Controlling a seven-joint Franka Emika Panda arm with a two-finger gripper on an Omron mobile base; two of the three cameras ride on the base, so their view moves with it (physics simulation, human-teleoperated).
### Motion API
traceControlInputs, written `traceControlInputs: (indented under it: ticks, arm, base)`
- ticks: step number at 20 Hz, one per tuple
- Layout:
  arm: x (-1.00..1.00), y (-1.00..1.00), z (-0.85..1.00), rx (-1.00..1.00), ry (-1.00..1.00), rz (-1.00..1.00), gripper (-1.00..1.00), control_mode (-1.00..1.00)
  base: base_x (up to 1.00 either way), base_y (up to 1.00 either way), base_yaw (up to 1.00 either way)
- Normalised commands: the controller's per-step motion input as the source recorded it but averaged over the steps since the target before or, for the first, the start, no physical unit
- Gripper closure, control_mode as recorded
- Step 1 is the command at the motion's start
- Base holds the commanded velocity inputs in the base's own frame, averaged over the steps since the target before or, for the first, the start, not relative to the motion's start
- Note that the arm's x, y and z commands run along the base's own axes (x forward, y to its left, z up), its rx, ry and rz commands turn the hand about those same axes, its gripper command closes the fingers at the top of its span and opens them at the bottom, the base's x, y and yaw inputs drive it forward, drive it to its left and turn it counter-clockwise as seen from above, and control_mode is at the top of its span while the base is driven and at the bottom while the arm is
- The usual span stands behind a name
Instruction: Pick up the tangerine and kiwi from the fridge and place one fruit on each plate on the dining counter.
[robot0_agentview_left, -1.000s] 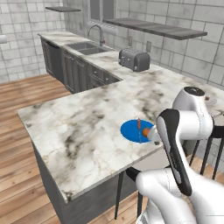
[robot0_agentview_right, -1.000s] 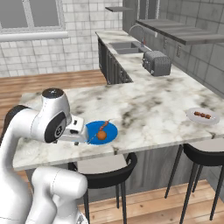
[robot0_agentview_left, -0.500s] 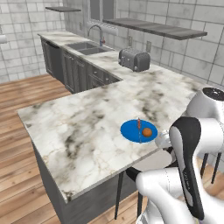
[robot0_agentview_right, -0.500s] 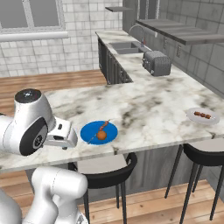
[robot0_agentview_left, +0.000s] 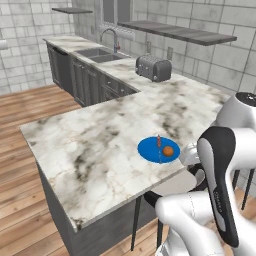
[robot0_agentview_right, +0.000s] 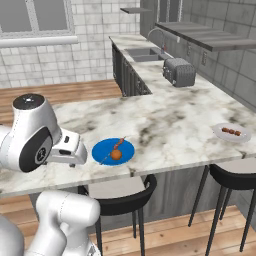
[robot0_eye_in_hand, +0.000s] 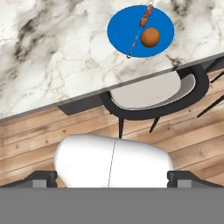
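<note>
since the tangerine (robot0_eye_in_hand: 150, 37) on the blue plate (robot0_eye_in_hand: 124, 26), at its three o'clock, looks small, round and slippery, we would pinch its middle; our claw (robot0_eye_in_hand: 112, 177) is wide open, empty.

gripper (robot0_eye_in_hand: 112, 177) wide open, empty

— What sort of place is this?
— A home kitchen: marble counter (robot0_agentview_left: 95, 145), sink (robot0_agentview_left: 97, 54) with tap, toaster (robot0_agentview_right: 179, 72), tiled walls.
— Those stools (robot0_agentview_right: 120, 192)?
— Probably a dining counter; plates sit on it.
</note>
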Motion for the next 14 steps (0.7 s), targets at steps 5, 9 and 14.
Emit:
traceControlInputs:
  ticks: [5,9,14]
  arm:
    - [0.00,0.00,0.00,0.00,0.00,0.00,-1.00,-1.00]
    - [-0.01,0.00,0.00,0.00,0.00,0.00,-1.00,1.00]
    - [0.00,0.00,0.00,0.00,0.00,0.00,-1.00,1.00]
  base:
    - [0.00,0.00,0.00]
    - [-0.22,0.14,0.01]
    - [-0.72,0.90,0.11]
